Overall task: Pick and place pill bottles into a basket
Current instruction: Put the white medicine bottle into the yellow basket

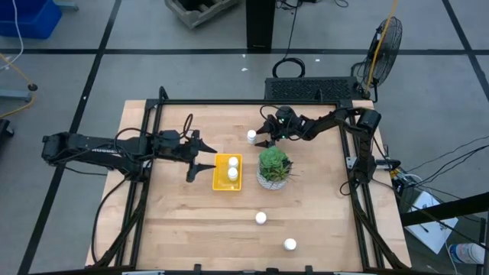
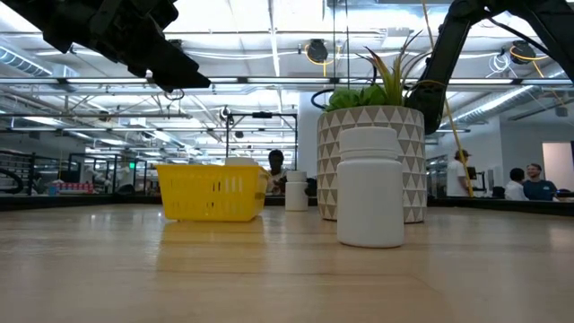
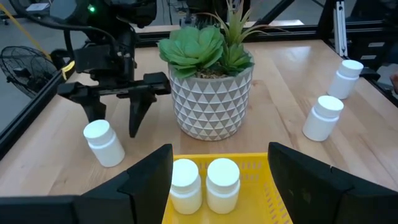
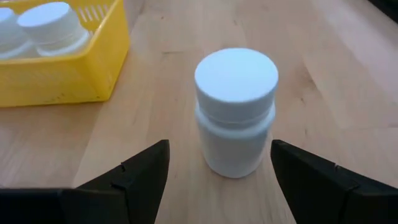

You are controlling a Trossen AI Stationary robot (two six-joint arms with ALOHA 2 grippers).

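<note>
Two white pill bottles (image 1: 232,167) stand upright inside the yellow basket (image 1: 218,173) at the table's middle. My left gripper (image 1: 200,160) hovers open just left of the basket, above it, holding nothing. A third bottle (image 4: 236,112) stands upright on the wood behind the basket. My right gripper (image 4: 219,149) is open, slants down at this bottle from the table's right, and has a finger on either side of it with a gap on both sides. Two more bottles (image 1: 261,218) (image 1: 289,244) stand toward the near edge.
A green potted plant (image 1: 273,168) in a white patterned pot stands right of the basket, close below my right arm. A black frame (image 1: 229,101) runs around the table. Open wood lies at the near left.
</note>
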